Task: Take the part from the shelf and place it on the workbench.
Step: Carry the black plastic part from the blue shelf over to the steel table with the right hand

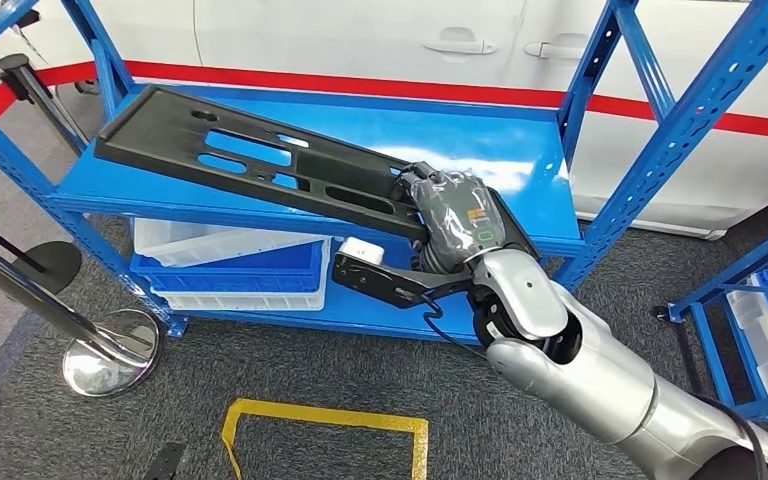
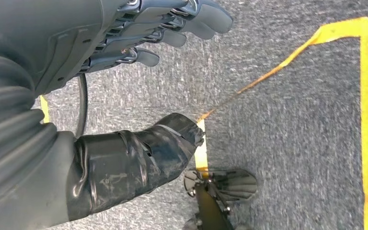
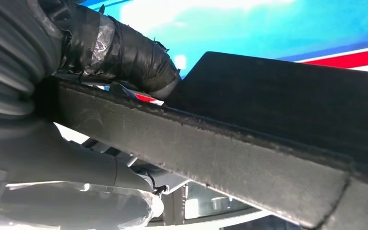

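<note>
- Blue steel shelf (image 1: 520,150) stands on grey carpet in front of a white car (image 1: 360,40) behind a red barrier belt; yellow tape (image 1: 325,415) marks a box on the floor nearby, and a chrome barrier post base (image 1: 110,365) sits off to the side.
- Held in the air above the shelf's upper deck is the part (image 1: 250,160), a long, flat black panel with slots cut through it; its near end juts past the front edge.
- At that near end the right hand (image 1: 455,220) grips the part, the thumb (image 3: 124,52) on one face and the fingers (image 3: 62,158) curled under the other, as the right wrist view shows.
- The left hand (image 2: 139,62) hangs over the carpet, fingers loosely apart, holding nothing.
- Judging by its look, the part is stiff moulded plastic, fairly light but long, so a hold at one end will likely let the far end sag or swing; a hold nearer the middle, or a second hand, would steady it.
- White and blue bins (image 1: 240,265) sit on the lower deck, just below the panel's path.
- No desk is seen.
</note>
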Motion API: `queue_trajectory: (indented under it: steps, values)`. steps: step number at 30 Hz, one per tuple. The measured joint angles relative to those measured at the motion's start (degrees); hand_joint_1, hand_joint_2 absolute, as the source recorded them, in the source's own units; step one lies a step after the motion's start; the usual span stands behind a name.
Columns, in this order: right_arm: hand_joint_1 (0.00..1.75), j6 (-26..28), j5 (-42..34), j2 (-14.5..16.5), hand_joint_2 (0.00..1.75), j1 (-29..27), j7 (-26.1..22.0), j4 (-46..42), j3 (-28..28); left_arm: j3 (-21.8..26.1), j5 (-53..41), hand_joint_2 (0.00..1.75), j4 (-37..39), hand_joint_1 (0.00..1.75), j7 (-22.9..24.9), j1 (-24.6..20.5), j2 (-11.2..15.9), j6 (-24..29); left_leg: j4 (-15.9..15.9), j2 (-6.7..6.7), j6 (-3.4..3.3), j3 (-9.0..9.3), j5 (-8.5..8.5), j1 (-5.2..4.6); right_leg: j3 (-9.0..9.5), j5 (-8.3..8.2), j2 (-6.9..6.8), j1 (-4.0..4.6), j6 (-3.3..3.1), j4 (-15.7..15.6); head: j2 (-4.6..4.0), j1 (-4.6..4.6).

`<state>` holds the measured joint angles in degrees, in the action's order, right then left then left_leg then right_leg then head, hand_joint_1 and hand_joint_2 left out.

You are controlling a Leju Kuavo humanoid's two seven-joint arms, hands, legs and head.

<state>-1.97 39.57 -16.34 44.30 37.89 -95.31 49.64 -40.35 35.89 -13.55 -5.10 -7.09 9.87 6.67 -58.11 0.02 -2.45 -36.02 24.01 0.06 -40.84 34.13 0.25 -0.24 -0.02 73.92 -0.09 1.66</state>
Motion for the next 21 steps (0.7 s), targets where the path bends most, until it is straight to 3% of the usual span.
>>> queue_trajectory:
  steps: [1,2,3,5,7,10,12,15,16,18,20,21]
  values:
    - [1.75,0.1,0.5,-0.1,1.75,-0.2,0.0,0.1,0.0,0.0,-0.1,1.75,0.0,0.0,0.1,0.0,0.0,0.0,-0.1,0.02,-0.08,-0.45,-0.25,-0.06,-0.31,0.57,0.0,-0.02,0.05,1.8,0.0,-0.01]
    - [1.75,0.2,0.9,-0.2,1.75,-0.3,0.0,0.3,0.0,0.0,-0.2,1.75,0.0,0.0,0.2,0.0,0.0,0.1,-0.3,0.01,-0.05,-0.94,-0.5,-0.09,0.38,0.08,-0.01,-0.05,0.07,1.6,0.0,-0.01]
    - [1.75,0.4,1.4,-0.3,1.75,-0.4,0.0,0.4,0.0,0.0,-0.3,1.75,0.0,0.0,0.2,0.0,0.0,0.1,-0.5,-0.01,0.02,-1.41,-0.71,-0.1,1.97,-1.1,-0.01,-0.09,0.05,-0.5,0.0,-0.02]
    - [1.75,0.8,2.0,-0.4,1.75,-0.5,0.0,0.6,0.0,0.0,-0.3,1.75,0.0,0.0,0.2,0.0,0.0,0.1,-1.0,-0.04,0.37,-2.33,-1.12,-0.12,6.85,-3.42,-0.02,-0.16,-0.11,-8.2,0.0,0.0]
    - [1.75,1.2,2.5,-0.4,1.75,-0.5,0.0,0.6,0.0,0.0,-0.3,1.75,0.0,0.0,0.3,0.0,0.0,0.0,-1.4,-0.04,0.96,-2.83,-1.59,-0.16,9.42,-4.59,0.04,0.04,-0.35,-12.8,0.0,0.03]
    - [1.75,1.5,2.9,-0.5,1.75,-0.6,0.0,0.7,0.0,0.0,-0.2,1.75,0.0,0.0,0.4,0.1,0.1,0.0,-1.3,-0.14,2.02,-3.21,-2.46,-0.12,8.79,-5.62,0.05,0.2,-1.09,-13.4,0.0,-0.02]
    - [1.75,1.5,2.9,-0.6,1.75,-0.6,-0.1,0.8,0.0,0.0,-0.1,1.75,0.0,0.0,0.5,0.2,0.1,-0.1,-3.0,-0.23,2.7,-4.31,-0.35,0.02,7.87,-6.76,-0.05,-0.01,-1.88,-13.8,0.0,0.05]
    - [1.75,1.4,2.9,-0.6,1.75,-0.5,-0.1,0.9,0.0,0.0,0.1,1.75,0.0,0.0,0.6,0.2,0.1,-0.1,-12.7,-0.22,3.58,-7.09,7.24,0.3,5.83,-8.44,-0.12,-0.03,-2.42,-13.9,0.0,0.27]
    - [1.75,1.4,2.9,-0.6,1.75,-0.6,-0.1,0.9,0.0,0.0,0.1,1.75,0.0,0.0,0.6,0.2,0.1,-0.1,-15.8,-0.22,3.71,-7.49,8.5,0.34,5.07,-8.98,-0.12,0.0,-2.41,-13.8,0.0,0.26]
    - [1.75,1.3,2.9,-0.6,1.75,-0.6,-0.1,1.1,0.0,0.0,0.1,1.75,0.0,0.0,0.6,0.2,0.1,-0.1,-17.1,-0.22,3.69,-6.09,7.65,0.34,3.6,-9.98,-0.12,0.05,-2.34,-13.7,0.0,0.27]
    - [1.75,1.3,2.9,-0.6,1.75,-0.6,-0.1,1.1,0.0,0.0,0.1,1.75,0.0,0.0,0.6,0.2,0.1,-0.1,-11.1,-0.23,3.36,-1.06,5.32,0.33,2.37,-10.92,-0.1,0.07,-2.15,-13.5,0.0,0.27]
    - [1.75,1.4,2.9,-0.6,1.75,-0.6,-0.1,1.1,0.0,0.0,0.1,1.75,0.0,0.0,0.6,0.1,0.1,-0.1,-6.6,-0.27,3.11,2.14,5.12,0.19,1.92,-11.38,-0.09,0.12,-1.95,-13.5,0.0,0.26]
